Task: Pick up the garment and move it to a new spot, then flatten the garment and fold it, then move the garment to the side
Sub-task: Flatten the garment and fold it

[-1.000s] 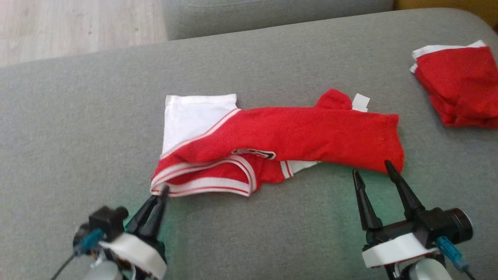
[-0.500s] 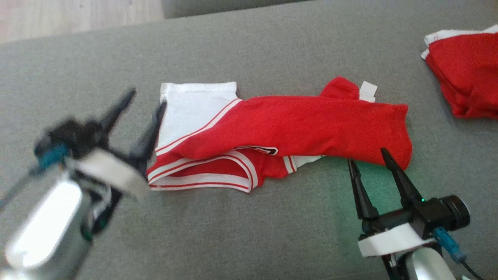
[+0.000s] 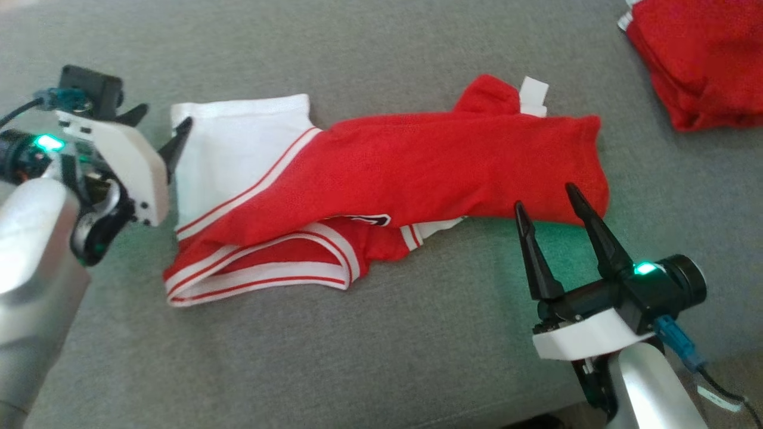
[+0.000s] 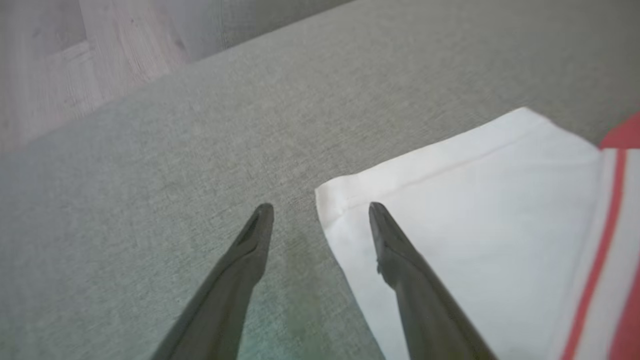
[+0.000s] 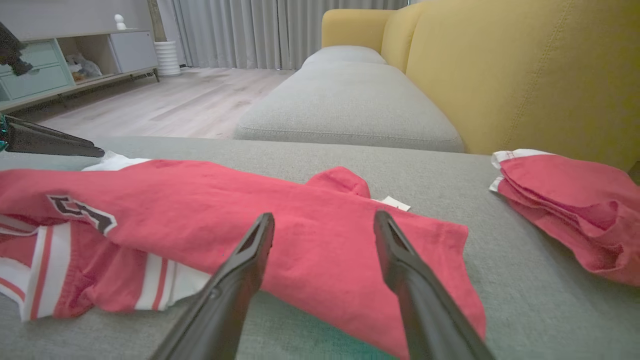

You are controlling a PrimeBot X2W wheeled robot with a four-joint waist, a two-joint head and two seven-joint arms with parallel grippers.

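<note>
The garment [image 3: 417,167] is a red jersey with white panels and striped trim, lying crumpled in a long band across the grey cushion [image 3: 381,357]. My left gripper [image 3: 162,122] is open at the garment's far-left white corner. In the left wrist view the left gripper [image 4: 320,206] straddles that corner's edge, one finger over the white cloth [image 4: 450,210] and one over bare cushion. My right gripper [image 3: 547,198] is open just short of the garment's right end, with nothing between its fingers. The right wrist view has the right gripper [image 5: 324,216] facing the red cloth [image 5: 225,210].
A second red garment [image 3: 697,59], folded, lies at the cushion's far right. Beyond it rises a yellow sofa back [image 5: 525,70]. Another grey cushion [image 5: 350,105] sits behind. Wooden floor [image 5: 175,100] and a low cabinet [image 5: 60,60] lie farther off.
My left gripper has opened and moved from the garment's near-left hem up to its far-left white corner. The head view has shifted downward. The right gripper has stayed open in place.
</note>
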